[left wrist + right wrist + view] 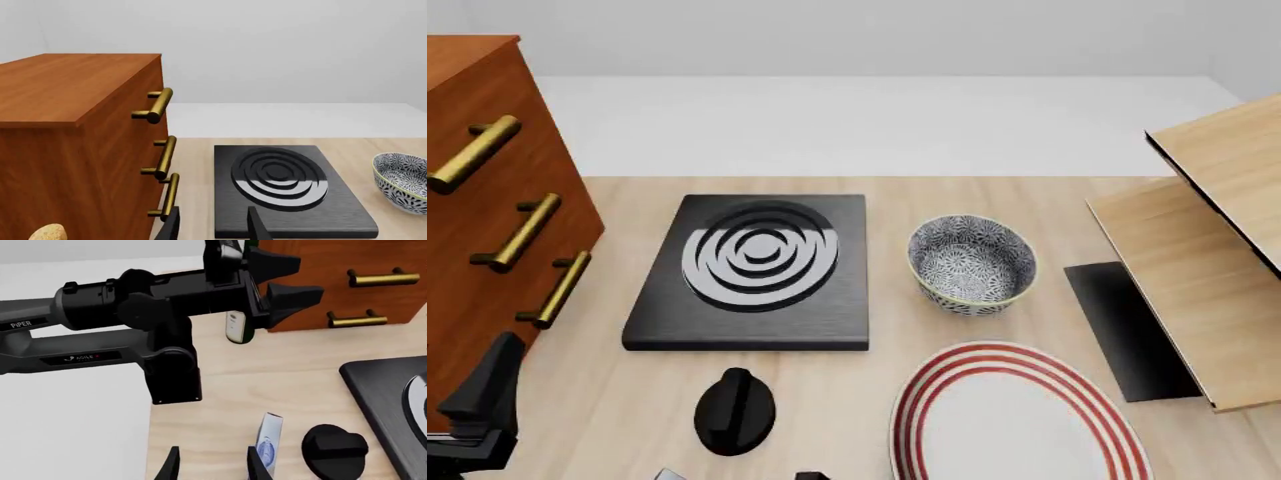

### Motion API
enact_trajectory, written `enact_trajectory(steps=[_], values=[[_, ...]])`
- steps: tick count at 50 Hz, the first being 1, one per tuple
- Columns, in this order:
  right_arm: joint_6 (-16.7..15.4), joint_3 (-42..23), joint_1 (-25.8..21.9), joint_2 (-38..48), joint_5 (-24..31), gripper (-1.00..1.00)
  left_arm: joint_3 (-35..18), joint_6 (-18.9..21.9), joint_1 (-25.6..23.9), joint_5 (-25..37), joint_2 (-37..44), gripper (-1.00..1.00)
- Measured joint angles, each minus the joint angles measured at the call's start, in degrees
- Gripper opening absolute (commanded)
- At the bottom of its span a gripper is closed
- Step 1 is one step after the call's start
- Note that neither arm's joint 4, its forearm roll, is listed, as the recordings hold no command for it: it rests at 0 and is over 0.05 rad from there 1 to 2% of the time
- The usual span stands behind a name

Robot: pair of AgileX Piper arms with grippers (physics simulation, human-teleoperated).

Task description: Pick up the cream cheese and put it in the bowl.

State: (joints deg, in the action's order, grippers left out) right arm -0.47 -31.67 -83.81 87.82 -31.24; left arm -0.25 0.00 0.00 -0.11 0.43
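**Right claw hovering by the cream cheese, bowl waiting mid-table**

Nearest to you, your right gripper is hanging just above the near edge of the table with its fingers spread apart and nothing between them. The cream cheese is standing on its narrow edge just beside one fingertip, blue oval label facing sideways; whether it is touching that finger, you cannot tell. It is sitting near the table's near edge, left of centre, and next to it the black knob is resting on the wood.

Your left gripper is hovering at the near left, its fingers parted and empty too, pointing toward the stove plate. The left arm is showing across the right wrist camera, in front of the cabinet.

To the right at the near edge, the large white plate with red rings is lying flat. Beyond the knob, the black stove plate with its grey rings is sitting mid-table. Just right of it the bowl is standing upright and empty, well apart from the cream cheese.

On the left, the wooden cabinet with brass handles is running from near to far. At the far right, a pale wooden rack is standing over a dark mat.
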Motion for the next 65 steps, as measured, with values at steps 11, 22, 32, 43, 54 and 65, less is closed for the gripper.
enact_trajectory(steps=[11, 22, 32, 43, 54, 65], values=[[-1.36, 0.74, 1.25, -2.34, 1.08, 1.0, 0.0, 0.0, 0.0, 0.0, 0.0, 1.0], [-2.54, 1.98, 2.72, -4.45, 1.75, 1.0, 0.0, 0.0, 0.0, 0.0, 0.0, 1.0], [-2.71, 3.24, 3.97, -5.48, 1.37, 1.0, 0.0, 0.0, 0.0, 0.0, 0.0, 1.0], [-2.14, 5.0, 5.83, -6.33, 0.51, 1.0, 0.0, 0.0, 0.0, 0.0, 0.0, 1.0], [-1.74, 6.29, 6.97, -6.52, -0.45, 1.0, 0.0, 0.0, 0.0, 0.0, 0.0, 1.0], [-0.74, 7.0, 7.42, -4.85, -2.37, 1.0, 0.0, 0.0, 0.0, 0.0, 0.0, 1.0]])
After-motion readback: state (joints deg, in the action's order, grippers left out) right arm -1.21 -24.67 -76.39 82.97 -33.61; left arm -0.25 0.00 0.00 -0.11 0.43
